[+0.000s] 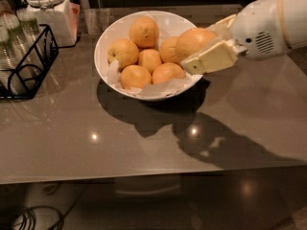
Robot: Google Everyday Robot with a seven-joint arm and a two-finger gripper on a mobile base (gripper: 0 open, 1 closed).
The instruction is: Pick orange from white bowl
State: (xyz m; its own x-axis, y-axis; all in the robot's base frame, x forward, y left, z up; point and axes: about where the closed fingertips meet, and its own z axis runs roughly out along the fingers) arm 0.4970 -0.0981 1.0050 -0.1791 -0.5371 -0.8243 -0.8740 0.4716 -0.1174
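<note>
We see the gripper [201,45] at about 3 o'clock of the white bowl [102,43], its arm reaching in from the right edge. Its cream fingers [212,58] are closed around the orange [192,41], one pad across the front of the fruit and the other behind it. The orange hangs over the bowl's rim near 2 o'clock, higher than the smaller oranges [135,76] lying on the crumpled paper [158,88] inside. The bowl stands on a grey-brown counter [144,143]. At 10 o'clock from the bowl stands a white lidded jar [48,8], and at 9 o'clock a black wire rack [29,66].
</note>
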